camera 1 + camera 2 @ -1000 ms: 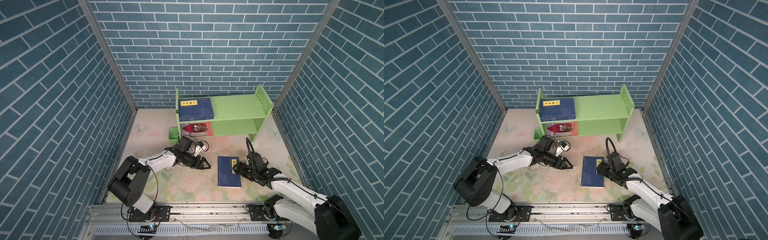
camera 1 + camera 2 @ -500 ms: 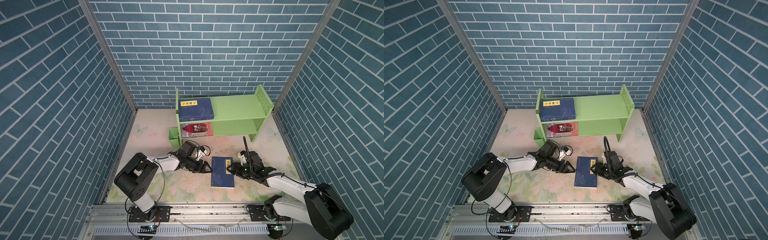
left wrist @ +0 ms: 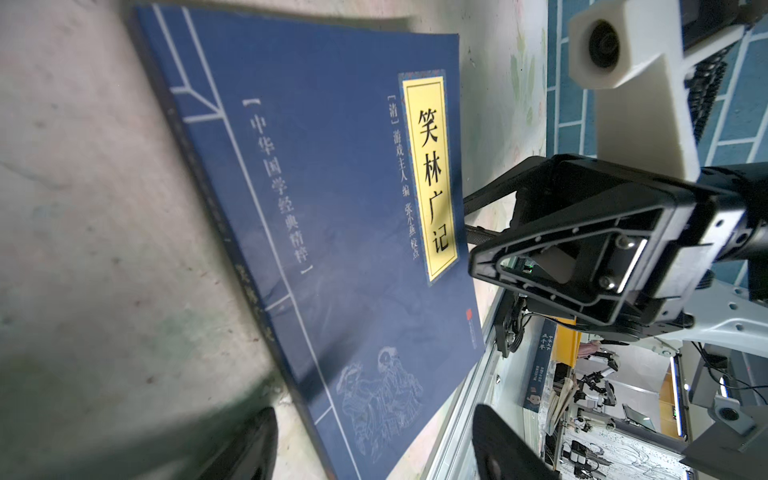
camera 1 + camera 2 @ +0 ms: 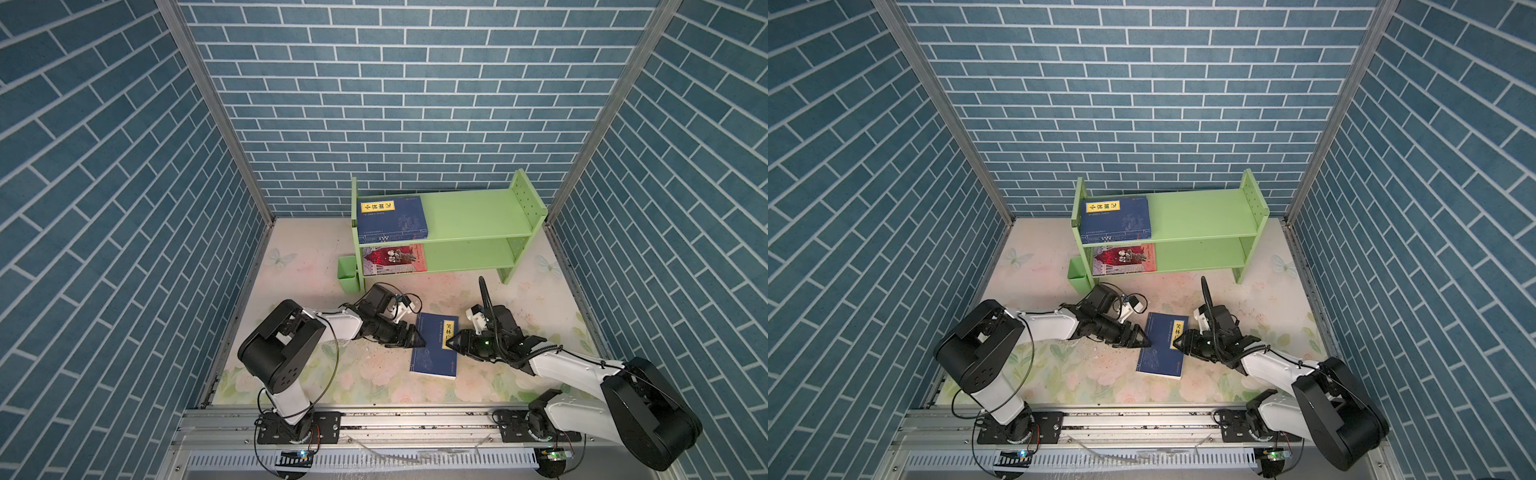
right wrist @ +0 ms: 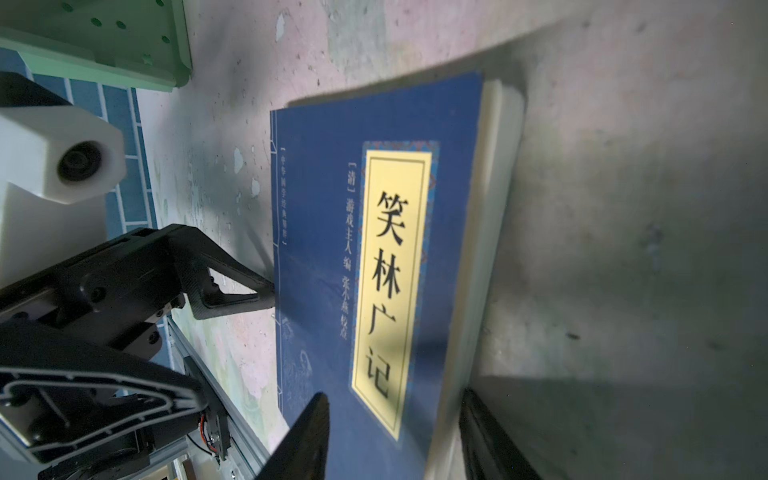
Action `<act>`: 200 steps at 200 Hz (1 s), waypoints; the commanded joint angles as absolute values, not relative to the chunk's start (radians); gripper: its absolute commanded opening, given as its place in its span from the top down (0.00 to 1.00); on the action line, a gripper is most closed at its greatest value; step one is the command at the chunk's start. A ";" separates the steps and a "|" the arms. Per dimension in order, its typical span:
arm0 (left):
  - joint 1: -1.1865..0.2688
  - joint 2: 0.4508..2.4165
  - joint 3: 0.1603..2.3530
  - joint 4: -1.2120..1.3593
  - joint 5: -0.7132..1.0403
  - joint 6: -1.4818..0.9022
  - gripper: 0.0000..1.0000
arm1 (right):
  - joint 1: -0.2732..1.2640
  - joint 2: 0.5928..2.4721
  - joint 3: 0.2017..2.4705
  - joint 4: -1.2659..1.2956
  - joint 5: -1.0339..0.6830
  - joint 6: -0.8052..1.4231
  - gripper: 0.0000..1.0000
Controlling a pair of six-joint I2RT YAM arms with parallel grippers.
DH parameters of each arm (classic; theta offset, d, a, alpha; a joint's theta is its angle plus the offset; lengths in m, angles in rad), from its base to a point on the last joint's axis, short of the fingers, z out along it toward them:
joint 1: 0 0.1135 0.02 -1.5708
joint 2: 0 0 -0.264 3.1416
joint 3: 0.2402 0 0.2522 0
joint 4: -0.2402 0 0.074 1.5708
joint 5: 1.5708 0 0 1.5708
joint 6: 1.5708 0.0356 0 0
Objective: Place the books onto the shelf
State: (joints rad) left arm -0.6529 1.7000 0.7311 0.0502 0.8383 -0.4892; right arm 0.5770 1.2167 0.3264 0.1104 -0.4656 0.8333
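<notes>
A dark blue book (image 4: pixel 434 345) (image 4: pixel 1163 347) with a yellow label lies flat on the floor between my grippers. My left gripper (image 4: pixel 419 341) (image 4: pixel 1145 343) (image 3: pixel 374 411) is open, with its tips at the spine of this book (image 3: pixel 332 187). My right gripper (image 4: pixel 449 343) (image 4: pixel 1176 344) (image 5: pixel 392 395) faces it from the opposite side. Its jaws stand apart around the page edge of the book (image 5: pixel 324 208), one finger over the cover. On the green shelf (image 4: pixel 469 216) (image 4: pixel 1200 214), a blue book (image 4: pixel 392 218) lies on the top tier and a red-and-grey book (image 4: pixel 392 258) on the lower tier.
A small green cup (image 4: pixel 348 278) hangs at the shelf's left foot, just behind my left arm. Blue brick walls close in the left, back and right. A metal rail (image 4: pixel 374 419) carrying both arm bases runs along the front edge.
The floor book has slid left. My right gripper followed it to the page edge and its jaws narrowed. My left gripper came down by the spine.
</notes>
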 commanded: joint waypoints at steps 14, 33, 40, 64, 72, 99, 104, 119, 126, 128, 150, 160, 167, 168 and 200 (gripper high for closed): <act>-0.664 1.703 0.713 0.020 0.808 -0.466 0.24 | 0.590 1.237 0.313 0.092 -0.438 0.859 0.48; -0.664 1.715 0.716 0.021 0.822 -0.466 0.24 | 0.598 1.271 0.311 0.143 -0.462 0.875 0.48; -0.666 1.721 0.716 0.024 0.830 -0.468 0.24 | 0.601 1.287 0.311 0.168 -0.474 0.882 0.49; -0.673 1.739 0.724 0.025 0.839 -0.469 0.25 | 0.619 1.326 0.313 0.257 -0.500 0.910 0.61; -0.674 1.742 0.726 0.022 0.836 -0.467 0.25 | 0.623 1.330 0.316 0.267 -0.502 0.915 0.68; -0.674 1.738 0.730 -0.011 0.802 -0.434 0.25 | 0.630 1.294 0.317 0.257 -0.494 0.920 0.74; -0.673 1.735 0.730 -0.016 0.795 -0.427 0.25 | 0.631 1.281 0.316 0.245 -0.492 0.920 0.74; -0.673 1.731 0.729 -0.023 0.783 -0.418 0.25 | 0.632 1.229 0.315 0.212 -0.484 0.920 0.75; -0.675 1.729 0.729 -0.027 0.777 -0.415 0.25 | 0.632 1.202 0.316 0.197 -0.482 0.920 0.76; -0.674 1.728 0.729 -0.028 0.777 -0.415 0.25 | 0.632 1.194 0.314 0.194 -0.482 0.920 0.76; -0.673 1.729 0.731 -0.019 0.787 -0.425 0.25 | 0.632 1.122 0.303 0.198 -0.499 0.923 0.79; -0.673 1.730 0.732 -0.006 0.803 -0.436 0.25 | 0.630 1.108 0.301 0.209 -0.517 0.925 0.80; -0.673 1.728 0.731 0.001 0.811 -0.444 0.25 | 0.631 1.106 0.300 0.216 -0.531 0.925 0.80; -0.673 1.728 0.731 0.002 0.812 -0.446 0.25 | 0.631 1.107 0.299 0.218 -0.533 0.926 0.80; -0.673 1.715 0.729 0.022 0.836 -0.458 0.25 | 0.630 1.152 0.302 0.234 -0.555 0.925 0.77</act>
